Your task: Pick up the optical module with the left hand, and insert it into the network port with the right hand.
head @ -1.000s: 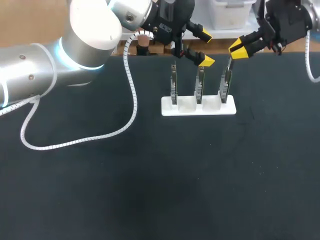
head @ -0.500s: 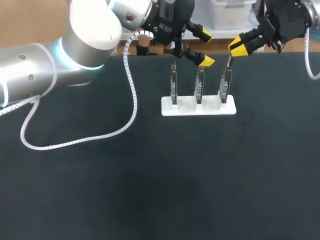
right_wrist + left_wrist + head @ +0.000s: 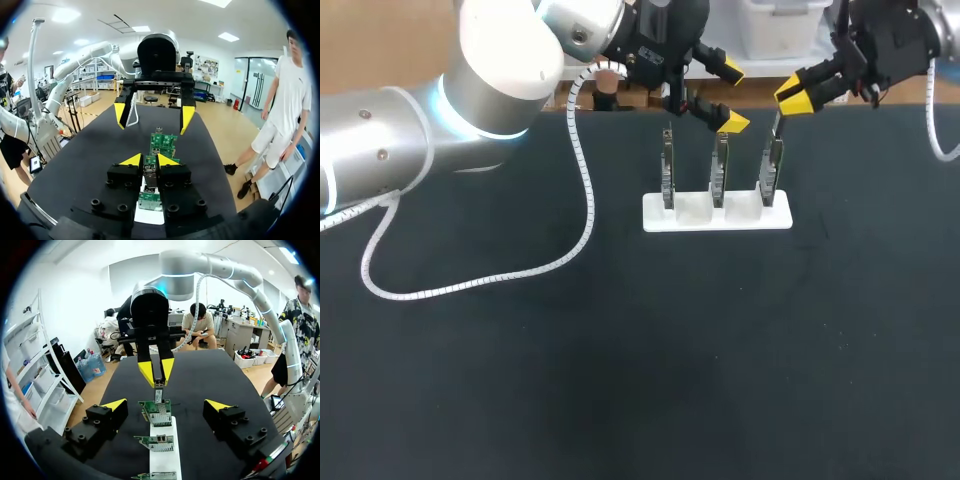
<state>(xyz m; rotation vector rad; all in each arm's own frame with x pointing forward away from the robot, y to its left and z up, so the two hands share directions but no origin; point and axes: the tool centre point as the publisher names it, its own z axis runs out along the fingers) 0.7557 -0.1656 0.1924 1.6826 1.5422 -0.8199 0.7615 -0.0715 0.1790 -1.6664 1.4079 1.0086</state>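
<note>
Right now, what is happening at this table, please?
The right tool holds the small optical module between its fingers, just over the top edge of the rightmost circuit board, one of three standing upright in a white holder. Whether the module has begun to enter the port cannot be seen. The left tool hangs open near the middle board, holding nothing.

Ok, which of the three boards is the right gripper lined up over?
The board at the right end of the white holder; the right gripper holds the optical module just above it.
</note>
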